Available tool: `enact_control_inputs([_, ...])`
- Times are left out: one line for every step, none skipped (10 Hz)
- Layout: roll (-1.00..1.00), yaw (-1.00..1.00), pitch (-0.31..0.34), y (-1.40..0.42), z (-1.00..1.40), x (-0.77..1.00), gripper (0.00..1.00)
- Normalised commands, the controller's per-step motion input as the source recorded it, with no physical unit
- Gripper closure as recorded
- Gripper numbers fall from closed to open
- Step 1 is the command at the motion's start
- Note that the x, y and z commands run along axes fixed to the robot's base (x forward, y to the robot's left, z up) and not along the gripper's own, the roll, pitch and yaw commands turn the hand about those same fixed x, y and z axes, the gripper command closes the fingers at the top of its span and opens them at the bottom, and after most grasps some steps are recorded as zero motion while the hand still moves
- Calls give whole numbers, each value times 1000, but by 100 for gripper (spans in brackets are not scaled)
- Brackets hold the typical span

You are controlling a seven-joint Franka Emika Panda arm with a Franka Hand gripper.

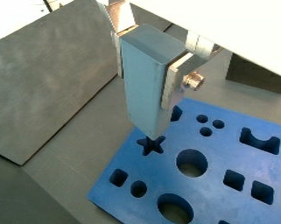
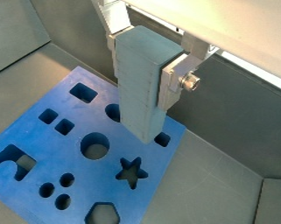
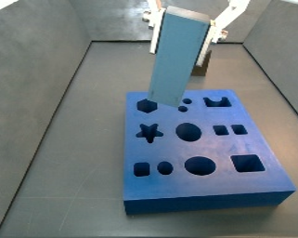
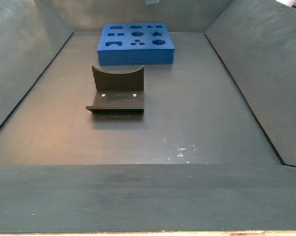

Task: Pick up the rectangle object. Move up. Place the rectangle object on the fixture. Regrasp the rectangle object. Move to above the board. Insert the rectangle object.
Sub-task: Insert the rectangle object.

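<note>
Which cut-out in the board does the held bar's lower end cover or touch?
In a wrist view, the rectangle object, held by the claw, ends on the star hole of the board.

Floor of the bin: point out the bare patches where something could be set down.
Bare: the near floor below the fixture, plus strips either side of it. Crowded: the far end, where the board sits. The gripper holds the bar over it.

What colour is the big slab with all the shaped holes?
Bright blue. The board shows best in a side view, below the gripper holding the rectangle object.
</note>
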Motion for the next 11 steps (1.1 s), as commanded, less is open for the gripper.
enact_control_inputs([174, 0, -149, 0, 0, 277, 100])
enact_control_inputs([194, 29, -183, 0, 0, 583, 100])
enact_control_inputs([0, 3, -26, 20, 0, 894, 100])
enact_control_inputs([-54, -23, 0, 103, -114, 1000, 100])
enact_control_inputs([-54, -31, 31, 129, -211, 1000, 100])
enact_control_inputs([-77, -46, 6, 197, -386, 1000, 100])
enact_control_inputs([-146, -6, 83, 254, -526, 1000, 100])
enact_control_inputs([-154, 0, 114, 289, -529, 1000, 100])
enact_control_inputs([-229, 6, 403, 183, -69, 709, 100])
enact_control_inputs([0, 0, 11, 0, 0, 29, 100])
enact_control_inputs([69, 0, 0, -71, 0, 9, 100])
